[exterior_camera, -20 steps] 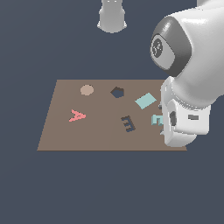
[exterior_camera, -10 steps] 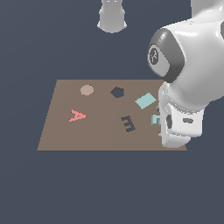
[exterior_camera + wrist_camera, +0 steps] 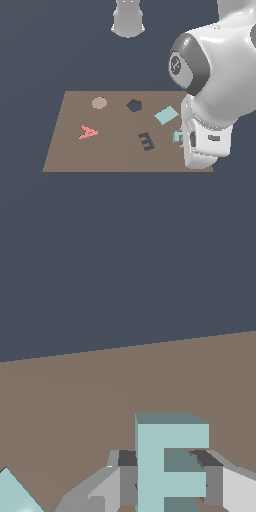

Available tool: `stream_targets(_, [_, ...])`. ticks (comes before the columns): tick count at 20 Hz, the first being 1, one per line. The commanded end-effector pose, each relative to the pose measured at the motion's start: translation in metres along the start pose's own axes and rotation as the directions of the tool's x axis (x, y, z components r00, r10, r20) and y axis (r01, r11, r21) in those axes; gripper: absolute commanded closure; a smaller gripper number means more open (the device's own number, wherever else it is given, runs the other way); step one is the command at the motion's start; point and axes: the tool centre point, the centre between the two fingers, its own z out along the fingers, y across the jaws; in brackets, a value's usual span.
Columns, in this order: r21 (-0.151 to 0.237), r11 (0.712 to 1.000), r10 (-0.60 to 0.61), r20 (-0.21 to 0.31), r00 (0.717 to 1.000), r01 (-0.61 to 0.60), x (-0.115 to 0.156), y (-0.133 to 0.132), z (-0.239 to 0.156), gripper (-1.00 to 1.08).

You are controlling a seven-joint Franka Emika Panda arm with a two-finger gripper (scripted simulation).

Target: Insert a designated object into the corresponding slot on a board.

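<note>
The teal E block (image 3: 177,136) sits at the exterior view's right side of the brown board (image 3: 75,150), mostly hidden behind my white hand. In the wrist view the E (image 3: 170,466) stands between my gripper's (image 3: 170,483) grey fingers (image 3: 125,478), whose pads press against both of its sides. I cannot tell whether it rests on the board or hangs just above it. The dark E-shaped slot (image 3: 146,141) lies a short way toward the exterior view's left of the block, uncovered.
On the board are a teal rectangle (image 3: 166,115), a dark pentagon cutout (image 3: 134,105), a tan disc (image 3: 99,103) and a red letter A (image 3: 88,132). The arm's base (image 3: 128,20) stands behind the board. The teal rectangle's corner shows in the wrist view (image 3: 15,496).
The arm and hand have shifted slightly toward the exterior view's left. The teal E has barely moved.
</note>
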Motion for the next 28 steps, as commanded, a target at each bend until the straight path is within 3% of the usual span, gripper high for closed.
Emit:
stream_targets(1, [0.0, 1.0, 0.0, 0.0, 1.0, 0.0, 0.0, 0.0, 0.0, 1.08])
stream_targets(9, [0.0, 0.999, 0.046, 0.0, 0.999, -0.046, -0.003, 0.003, 0.0, 1.08])
stream_targets(18, [0.0, 0.971, 0.24, 0.0, 0.971, -0.24, -0.02, 0.016, -0.002, 1.08])
stream_targets(23, [0.0, 0.915, 0.405, -0.001, 0.915, -0.405, -0.037, 0.024, -0.004, 1.08])
stream_targets(28, [0.0, 0.807, 0.59, -0.001, 0.807, -0.59, -0.06, 0.029, -0.006, 1.08])
